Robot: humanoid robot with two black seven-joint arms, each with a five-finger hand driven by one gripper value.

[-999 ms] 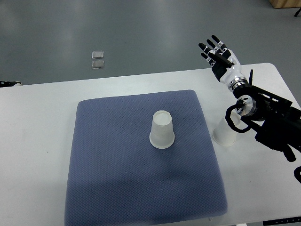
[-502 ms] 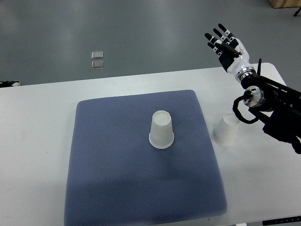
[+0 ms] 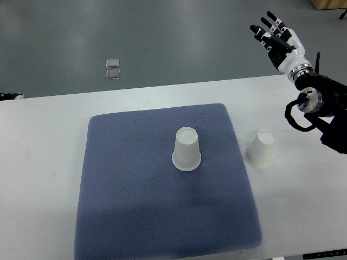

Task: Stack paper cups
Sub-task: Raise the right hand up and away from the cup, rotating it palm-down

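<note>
Grey floor fills the background behind the white table [image 3: 43, 130] I'm working over. On it lies a blue-grey textured mat [image 3: 135, 195], and near its middle I see one paper cup [image 3: 186, 149] standing upside down. A second paper cup [image 3: 261, 148], also inverted, sits on bare tabletop just beside the mat's right edge. My right hand [image 3: 279, 39] is raised at the upper right, well apart from both cups, fingers [image 3: 264, 24] spread and holding nothing.

Two separate upturned white cups [image 3: 187, 150] [image 3: 261, 148]
</note>
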